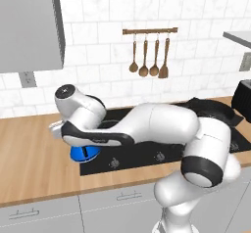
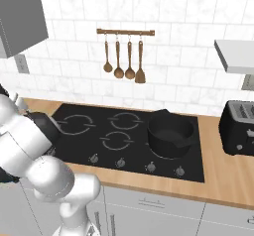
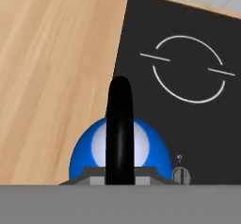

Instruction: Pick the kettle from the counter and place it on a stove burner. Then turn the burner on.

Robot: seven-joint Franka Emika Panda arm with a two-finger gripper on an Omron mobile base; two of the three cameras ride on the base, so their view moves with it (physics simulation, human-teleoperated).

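A: Where's the kettle (image 1: 84, 152)?
B: At the cooktop's (image 2: 149, 131) near left corner, straddling the edge between the black glass and the wooden tabletop (image 1: 29, 163).
A: And the fingers (image 3: 120, 173)?
B: Closed tight on its black arched handle (image 3: 120, 129).
A: What's around it?
B: 1 ring burner (image 3: 189, 69) beyond it, a knob (image 3: 181, 175) just right; a black pot (image 2: 170, 132) sits far right.
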